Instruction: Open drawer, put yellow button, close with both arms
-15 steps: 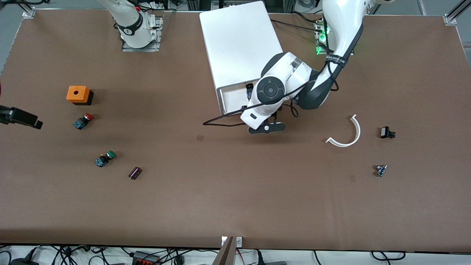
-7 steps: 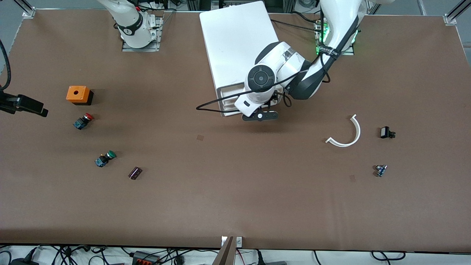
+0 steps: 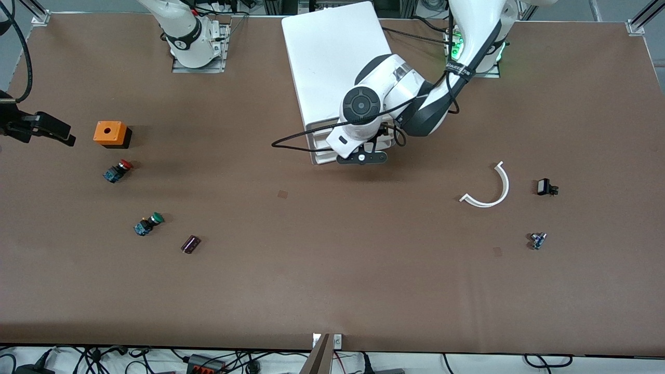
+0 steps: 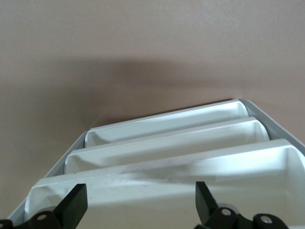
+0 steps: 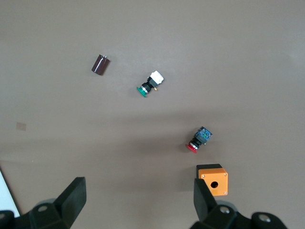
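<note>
Covering table point(image 3: 332, 270), brown mat, cabinet point(image 3: 332, 57)

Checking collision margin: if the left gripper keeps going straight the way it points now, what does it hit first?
Most likely the front of the drawer. The left gripper sits right at the cabinet, open fingers both behind the top drawer's front. Whether they touch it cannot be told.

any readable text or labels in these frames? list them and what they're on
Left arm, black strap band: white lettering, too blurred to read.
Right arm, black band by its base: a white mark, not legible.
Cabinet, orange box, red button, green button: no text visible.
</note>
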{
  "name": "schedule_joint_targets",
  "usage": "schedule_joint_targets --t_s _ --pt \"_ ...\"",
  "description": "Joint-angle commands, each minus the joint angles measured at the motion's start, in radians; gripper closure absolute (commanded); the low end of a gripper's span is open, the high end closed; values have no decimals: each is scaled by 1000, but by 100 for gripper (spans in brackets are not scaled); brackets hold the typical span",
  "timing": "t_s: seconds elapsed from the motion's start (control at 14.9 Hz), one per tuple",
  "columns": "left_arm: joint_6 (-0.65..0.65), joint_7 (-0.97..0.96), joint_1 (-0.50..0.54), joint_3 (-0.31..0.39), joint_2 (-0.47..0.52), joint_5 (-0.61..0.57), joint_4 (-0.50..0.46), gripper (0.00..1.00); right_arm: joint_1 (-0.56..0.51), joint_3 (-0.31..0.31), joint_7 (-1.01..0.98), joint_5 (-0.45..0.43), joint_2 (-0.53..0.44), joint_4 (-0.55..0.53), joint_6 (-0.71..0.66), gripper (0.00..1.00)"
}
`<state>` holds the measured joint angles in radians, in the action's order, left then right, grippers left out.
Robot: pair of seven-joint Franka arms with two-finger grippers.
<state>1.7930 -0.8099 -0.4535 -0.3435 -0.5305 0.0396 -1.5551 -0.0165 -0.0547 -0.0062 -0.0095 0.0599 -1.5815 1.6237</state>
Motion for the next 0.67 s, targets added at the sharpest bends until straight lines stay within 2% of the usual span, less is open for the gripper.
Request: schedule_joint_targets --t_s 0.0,0.27,0.61 --pt "-6 -9 1 -6 38 22 -37 0 -8 10 -21 -12 -18 -28 10 0" --pt "-4 1 19 7 40 2 19 0 -11 10 -23 -12 -17 -28 -5 0" --pt "-12 8 160 6 63 -6 98 0 -10 10 -21 -9 -15 -23 -5 0"
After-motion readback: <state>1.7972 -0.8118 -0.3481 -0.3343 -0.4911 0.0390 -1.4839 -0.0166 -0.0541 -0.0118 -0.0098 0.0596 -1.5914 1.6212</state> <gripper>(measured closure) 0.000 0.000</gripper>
